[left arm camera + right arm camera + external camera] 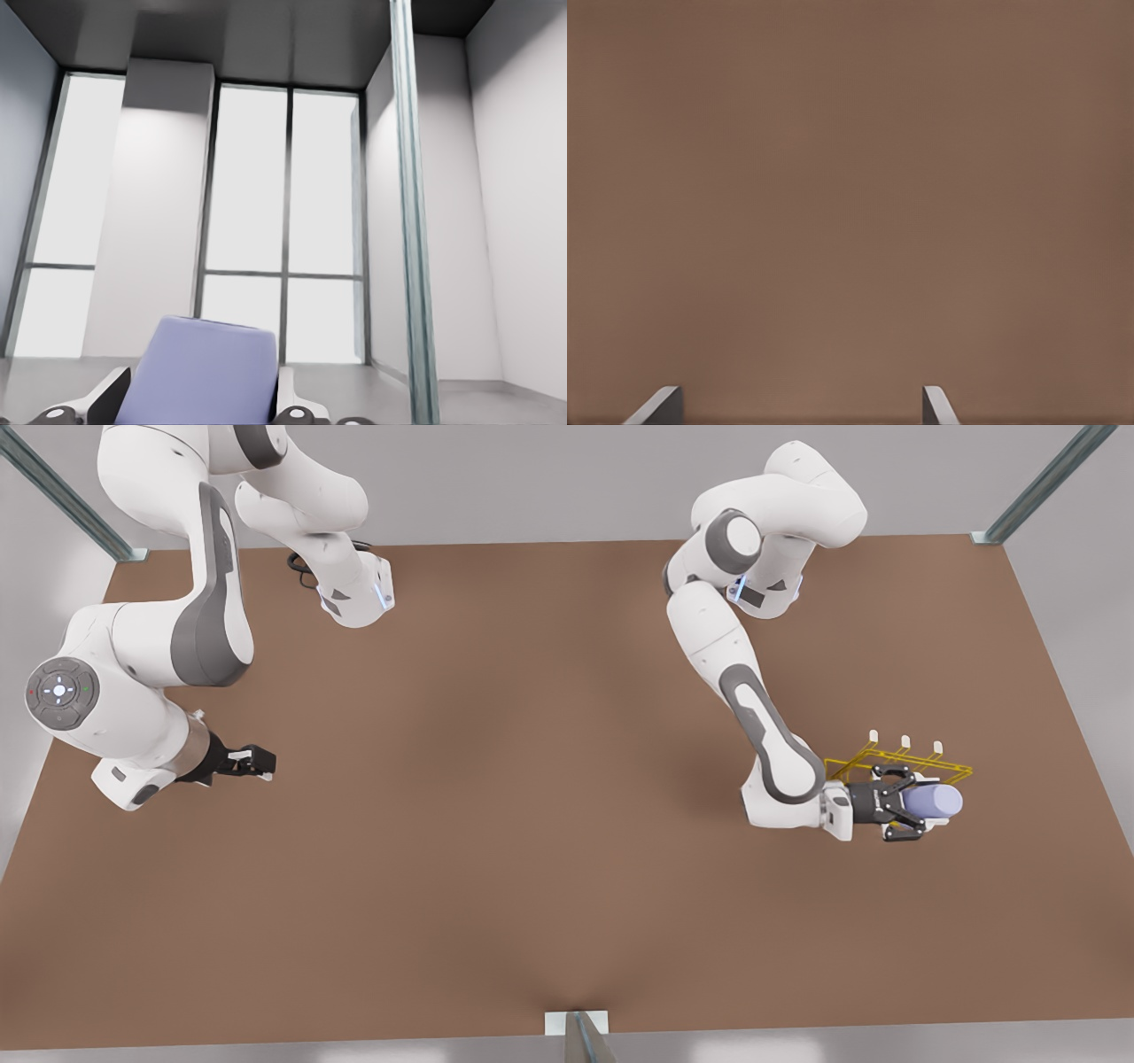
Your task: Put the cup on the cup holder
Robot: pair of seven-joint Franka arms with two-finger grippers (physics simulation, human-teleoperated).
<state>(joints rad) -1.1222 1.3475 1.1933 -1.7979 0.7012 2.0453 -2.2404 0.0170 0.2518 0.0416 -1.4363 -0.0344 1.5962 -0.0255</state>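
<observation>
The pale lavender-blue cup [937,802] is held sideways above the table, and my left gripper [911,805] is shut on it at the front view's right. Right behind the cup stands the yellow wire cup holder [921,765] with white-tipped pegs; whether cup and holder touch is unclear. The left wrist view has the cup [199,372] between the fingers [99,404], facing a wall with windows. Far off at the front view's left, my right gripper [259,762] waits low over the table. Its fingertips [660,405] stand wide apart with nothing between them.
The brown table [532,779] spreads wide between the two arms. Metal frame posts stand at the back corners [1036,491] and at the middle of the front edge [580,1036]. A metal post [412,221] also crosses the left wrist view.
</observation>
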